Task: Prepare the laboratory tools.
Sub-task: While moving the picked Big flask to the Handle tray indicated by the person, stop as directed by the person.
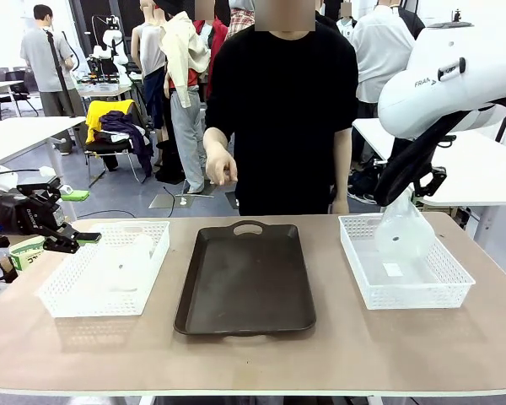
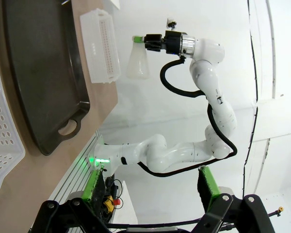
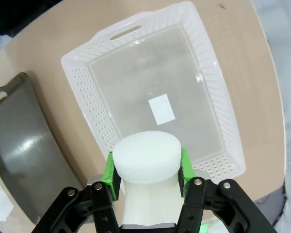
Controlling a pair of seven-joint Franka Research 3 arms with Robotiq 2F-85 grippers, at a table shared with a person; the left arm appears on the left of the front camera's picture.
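Note:
A frosted-white Erlenmeyer flask (image 1: 402, 232) hangs over the right white mesh basket (image 1: 455, 285). My right gripper (image 1: 402, 197) is shut on the flask's neck, and in the right wrist view its green pads (image 3: 108, 171) press both sides of the flask neck (image 3: 145, 158). The left wrist view shows this flask (image 2: 137, 63) clear above the basket (image 2: 101, 46). My left gripper (image 1: 76, 240) is open at the table's left edge, beside the left basket (image 1: 63, 295). Its fingers (image 2: 93, 187) stand wide apart around nothing. Faint frosted shapes (image 1: 128, 257) lie in the left basket.
A dark brown tray (image 1: 244, 278) with a handle cutout lies bare between the two baskets. A person in black stands at the far side, one hand (image 1: 221, 166) hanging above the table's far edge. A white sticker (image 3: 161, 109) marks the right basket's floor.

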